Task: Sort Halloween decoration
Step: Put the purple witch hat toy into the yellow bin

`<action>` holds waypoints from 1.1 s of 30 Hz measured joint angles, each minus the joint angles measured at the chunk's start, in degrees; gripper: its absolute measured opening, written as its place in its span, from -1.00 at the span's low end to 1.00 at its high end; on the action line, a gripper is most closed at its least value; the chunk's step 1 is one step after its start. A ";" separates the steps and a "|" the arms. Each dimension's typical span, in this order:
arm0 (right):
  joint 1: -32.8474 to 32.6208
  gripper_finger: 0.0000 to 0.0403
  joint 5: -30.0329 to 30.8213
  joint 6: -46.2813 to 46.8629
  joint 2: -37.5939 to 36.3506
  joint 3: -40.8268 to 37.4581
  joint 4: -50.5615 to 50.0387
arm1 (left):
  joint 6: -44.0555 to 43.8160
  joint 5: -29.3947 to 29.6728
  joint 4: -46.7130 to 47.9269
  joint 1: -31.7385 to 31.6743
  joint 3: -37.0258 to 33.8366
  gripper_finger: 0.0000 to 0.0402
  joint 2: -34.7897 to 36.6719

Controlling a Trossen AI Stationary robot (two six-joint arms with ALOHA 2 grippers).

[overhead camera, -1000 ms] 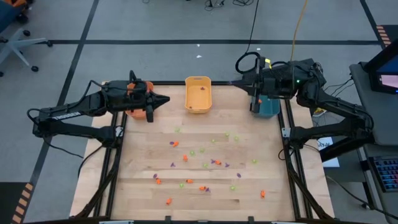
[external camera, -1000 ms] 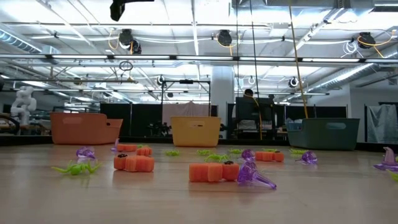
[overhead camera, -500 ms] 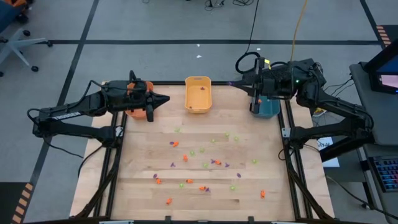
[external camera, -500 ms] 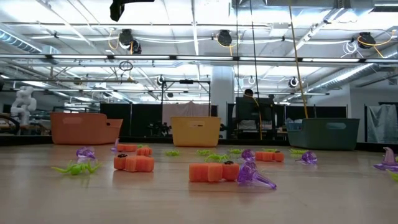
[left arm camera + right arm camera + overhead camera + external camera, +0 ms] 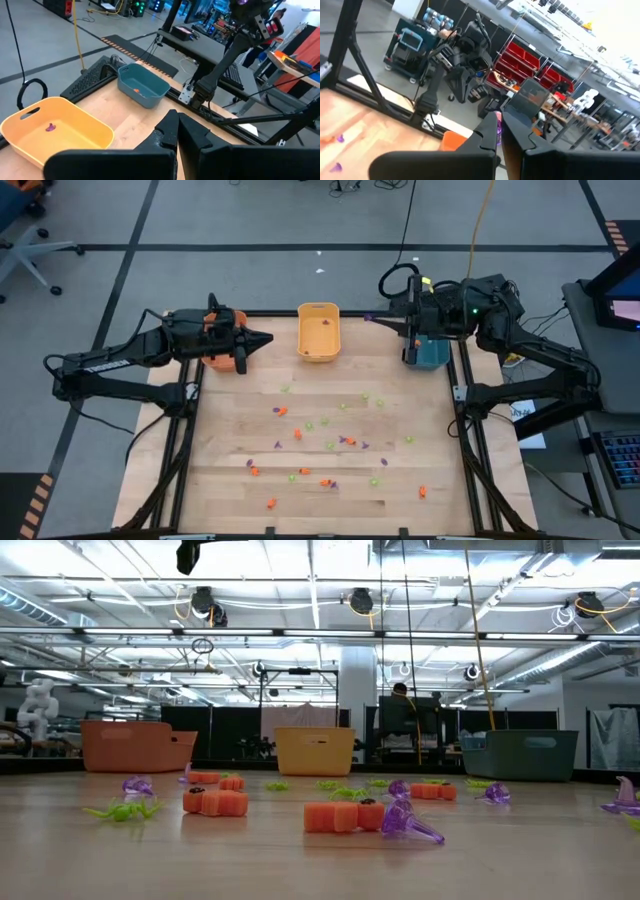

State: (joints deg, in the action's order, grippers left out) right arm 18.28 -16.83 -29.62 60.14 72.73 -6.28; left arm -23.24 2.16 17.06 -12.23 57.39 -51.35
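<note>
The Halloween decoration is a scatter of small orange, light green and purple trinkets [image 5: 330, 442] lying on the middle of the wooden table; the low view shows them close up [image 5: 345, 816]. My right gripper [image 5: 372, 317] hangs high over the far edge between the yellow bin [image 5: 318, 332] and the teal bin [image 5: 430, 352]. It is shut on a purple trinket [image 5: 498, 121]. My left gripper [image 5: 266, 340] hovers by the orange bin [image 5: 214, 361] at the far left, shut with nothing between its fingers [image 5: 175, 117]. My right gripper pinches a purple trinket [image 5: 498, 119] between its two fingertips; only a sliver of purple shows between them. The fingers lie about level and point toward the table's left. The trinket is lifted clear, high above the table.
One purple trinket [image 5: 49, 127] lies in the yellow bin, and one orange trinket [image 5: 136, 90] lies in the teal bin. All three bins stand along the far edge. Black frame rails run along both table sides [image 5: 462, 395].
</note>
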 joint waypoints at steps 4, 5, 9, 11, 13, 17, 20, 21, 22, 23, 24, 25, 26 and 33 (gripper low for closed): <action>0.00 -1.00 -0.01 3.15 -0.02 0.00 -0.15 | 2.46 -0.01 0.02 0.00 0.00 -0.95 0.00; 0.00 -1.00 -0.01 4.49 -0.02 0.00 -0.20 | 3.21 -0.01 -0.02 0.00 0.00 -0.95 0.00; 0.00 -1.00 -0.03 13.00 -0.02 0.00 -0.14 | 6.07 0.01 -0.04 0.00 0.00 -0.95 0.00; 0.00 -1.00 -0.03 18.17 -0.02 0.00 -0.57 | 6.01 0.01 -0.04 0.00 0.00 -0.95 0.00; -0.01 -1.00 -0.03 22.53 0.14 0.00 -0.95 | 6.00 0.01 -0.04 0.00 0.00 -0.95 0.00; -0.04 -1.00 -0.05 32.34 0.24 0.00 -2.41 | 5.98 0.01 -0.04 0.00 0.00 -0.95 0.00; -0.04 -1.00 -0.07 40.19 0.22 0.00 -3.25 | 5.90 0.01 -0.04 0.00 0.00 -0.95 0.00; -0.06 -1.00 -0.07 42.85 0.22 0.00 -3.44 | 5.80 0.01 -0.04 0.00 0.00 -0.95 0.00; -0.12 -1.00 -0.07 45.69 0.23 0.00 -3.47 | 5.66 0.01 -0.04 0.00 0.00 -0.95 0.00; -0.34 -1.00 -0.07 48.73 0.24 0.00 -3.40 | 5.57 0.00 -0.04 0.00 0.00 -0.95 0.00; -0.58 -1.00 -0.05 51.37 0.24 0.00 -3.32 | 5.59 -0.11 -0.04 0.00 0.00 -0.95 0.00; -0.80 -1.00 -0.05 53.69 0.22 0.00 -3.01 | 5.59 -0.21 -0.04 0.00 0.00 -0.95 0.00; -0.99 -1.00 -0.01 55.40 0.22 0.00 -2.77 | 5.58 -0.21 -0.04 0.00 0.00 -0.95 0.00; -3.14 -1.00 0.06 66.54 1.14 0.00 -1.84 | 5.59 -0.35 0.76 0.00 0.00 -0.95 0.00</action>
State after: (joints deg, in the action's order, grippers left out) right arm 15.15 -16.78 36.92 61.28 72.73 -8.12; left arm -17.65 1.81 17.82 -12.23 57.39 -51.35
